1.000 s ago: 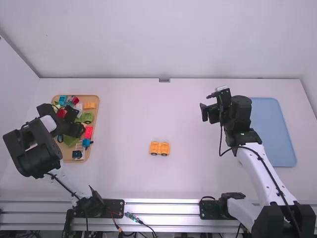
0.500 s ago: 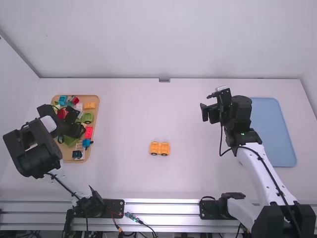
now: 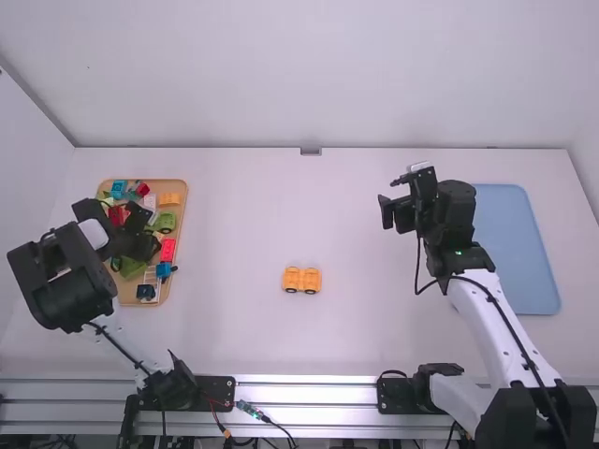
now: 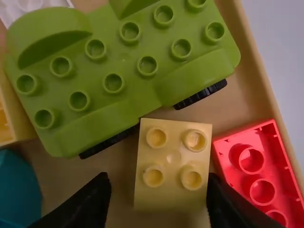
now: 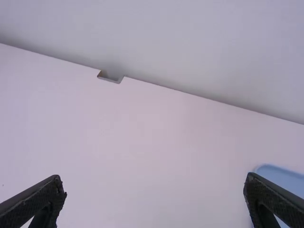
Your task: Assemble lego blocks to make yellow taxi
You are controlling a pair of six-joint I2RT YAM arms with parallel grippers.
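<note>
Over the wooden tray of blocks [image 3: 182, 199] at the left is my left gripper [image 3: 150, 232]. In the left wrist view a pale yellow two-by-two block [image 4: 174, 161] lies between the parted fingers of my left gripper [image 4: 159, 197]; the right fingertip is close to its side, the left one stands apart from it. An orange-yellow car base with black wheels [image 3: 301, 280] stands mid-table. My right gripper [image 3: 400, 213] is raised over the right half of the table; in the right wrist view the right gripper [image 5: 154, 186] is open and holds nothing.
Beside the pale block are a green wheeled base [image 4: 128, 71], a red block [image 4: 261, 171] and a teal block [image 4: 16, 190]. A blue tray [image 3: 515, 248] lies at the right, partly behind the right arm.
The left arm has shifted very slightly to the right over the tray. The right arm and the car base have stayed put.
</note>
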